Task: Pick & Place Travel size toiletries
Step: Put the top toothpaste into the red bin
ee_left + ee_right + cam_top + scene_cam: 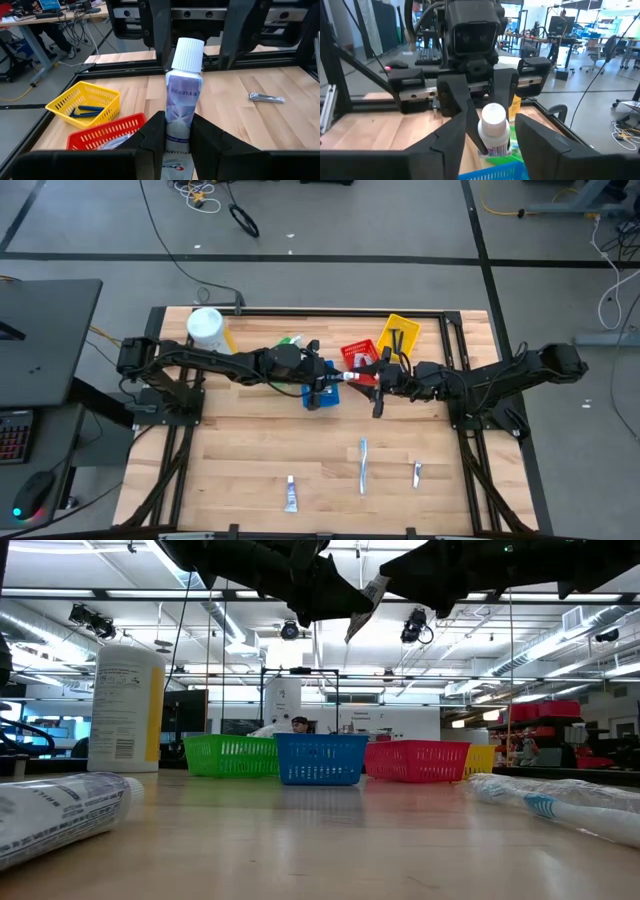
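Two pincers meet above the baskets, and your tube [181, 107] sits between them. The left pincer [172, 135] is clamped on the tube's lower body, cap [188, 53] pointing toward the right arm. The right pincer [490, 125] is about half open and closing, one finger on each side of the cap end, not touching it. From above you see the tube [343, 376] held in the air over the gap between the blue basket [321, 395] and the red basket [358, 357]. The tube's crimped end is hidden behind the left fingers. Three more items lie on the surface [250, 450] near its front edge, too small to name
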Controlling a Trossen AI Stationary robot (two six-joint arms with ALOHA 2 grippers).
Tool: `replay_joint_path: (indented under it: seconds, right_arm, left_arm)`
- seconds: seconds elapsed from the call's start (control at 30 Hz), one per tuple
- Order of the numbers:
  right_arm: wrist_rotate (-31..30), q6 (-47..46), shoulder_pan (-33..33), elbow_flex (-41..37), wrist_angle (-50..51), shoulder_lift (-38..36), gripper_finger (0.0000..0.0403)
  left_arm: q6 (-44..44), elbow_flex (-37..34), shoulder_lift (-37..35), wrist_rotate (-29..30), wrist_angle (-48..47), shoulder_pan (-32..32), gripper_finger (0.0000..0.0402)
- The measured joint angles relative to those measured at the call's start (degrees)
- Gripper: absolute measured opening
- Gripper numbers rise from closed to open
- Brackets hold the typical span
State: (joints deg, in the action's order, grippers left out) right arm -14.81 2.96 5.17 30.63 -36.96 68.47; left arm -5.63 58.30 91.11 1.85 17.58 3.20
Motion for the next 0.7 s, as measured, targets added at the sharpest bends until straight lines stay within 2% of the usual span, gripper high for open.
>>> replay_joint_path:
  seconds: [0.17, 0.4, 0.57, 0.7]
  right_arm:
    - [0.0, -0.6, 0.0, 0.0, -0.7, 0.0, 0.0148]
    - [-0.2, -0.4, 0.0, 0.0, -4.1, 2.6, 0.0139]
    - [-0.4, 0.6, 0.0, 0.0, -8.4, 5.6, 0.0098]
    - [-3.0, 1.2, 0.0, 0.1, -8.6, 5.8, 0.0071]
  left_arm:
    - [0.0, 0.0, 0.0, 0.0, 0.0, 0.0, 0.0083]
    - [0.0, 0.0, 0.0, 0.0, 0.2, 0.0, 0.0083]
    - [0.2, 0.0, 0.0, -0.1, 0.0, -0.1, 0.0083]
    - [0.2, 0.0, 0.0, 0.0, -0.1, 0.0, 0.0083]
